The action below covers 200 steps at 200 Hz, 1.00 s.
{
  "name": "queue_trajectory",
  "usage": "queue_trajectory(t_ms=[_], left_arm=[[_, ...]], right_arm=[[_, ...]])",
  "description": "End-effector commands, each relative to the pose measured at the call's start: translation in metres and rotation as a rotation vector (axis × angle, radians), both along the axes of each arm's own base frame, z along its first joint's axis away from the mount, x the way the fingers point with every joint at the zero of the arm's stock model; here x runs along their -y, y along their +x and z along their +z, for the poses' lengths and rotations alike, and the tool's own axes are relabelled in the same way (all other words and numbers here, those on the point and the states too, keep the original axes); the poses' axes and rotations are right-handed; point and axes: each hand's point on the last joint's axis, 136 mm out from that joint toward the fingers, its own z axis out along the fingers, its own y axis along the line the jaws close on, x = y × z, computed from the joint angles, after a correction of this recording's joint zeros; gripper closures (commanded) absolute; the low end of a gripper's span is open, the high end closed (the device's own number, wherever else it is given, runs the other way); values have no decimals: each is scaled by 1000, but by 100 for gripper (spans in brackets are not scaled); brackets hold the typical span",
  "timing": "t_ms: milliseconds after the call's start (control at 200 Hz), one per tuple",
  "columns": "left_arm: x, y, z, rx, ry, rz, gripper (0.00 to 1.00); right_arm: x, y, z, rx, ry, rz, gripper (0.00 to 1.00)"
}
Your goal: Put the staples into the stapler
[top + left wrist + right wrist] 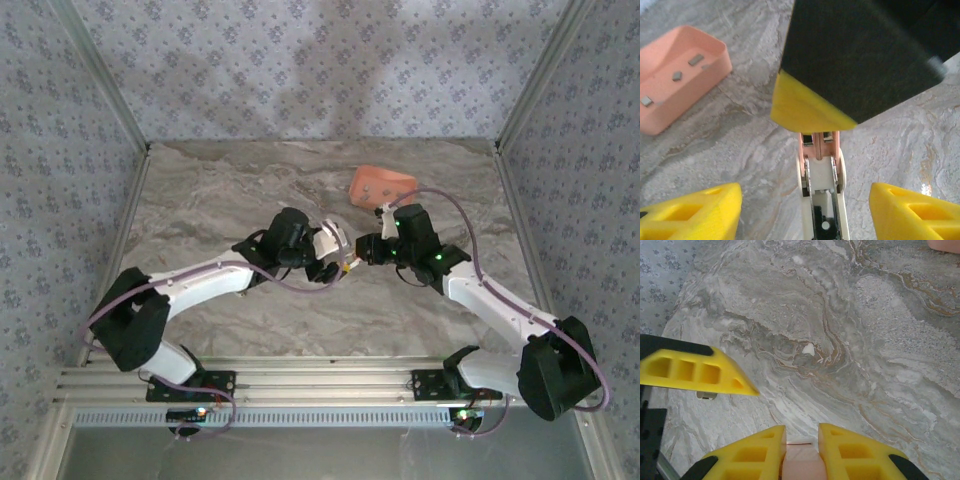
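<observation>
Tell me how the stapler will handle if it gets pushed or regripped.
Probably light: the right gripper holds the stapler by one end. Its smooth pink plastic may slip in that narrow grip. It is opened up, with the inner metal showing, so its parts may swing or shift when pushed.

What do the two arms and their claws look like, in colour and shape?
The left arm and right arm have white links, black joints, purple cables. The left claw and right claw have yellow wedge fingers with hollow cells.

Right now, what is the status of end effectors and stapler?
Left end effector open around the stapler. Right end effector shut on the stapler. Staples in the tray.
</observation>
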Motion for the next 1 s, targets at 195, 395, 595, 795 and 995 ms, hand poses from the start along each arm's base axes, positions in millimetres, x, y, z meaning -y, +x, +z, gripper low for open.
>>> queue_trajectory(t_ms=[195,395,595,795,995], left_arm=[[18,-1,6,-59,-30,-36,36],[24,3,1,-74,-30,-41,43],[29,5,2,-84,-47,-39,70],[21,15,6,-88,-50,55,81],[-20,42,-8,-235,-104,397,83]], right_arm=[[-11,3,16,39,50,40,81],[-14,2,18,37,82,53,81],[-14,0,14,30,80,57,81],[-6,2,15,35,64,27,65],[35,10,4,25,74,-152,41]])
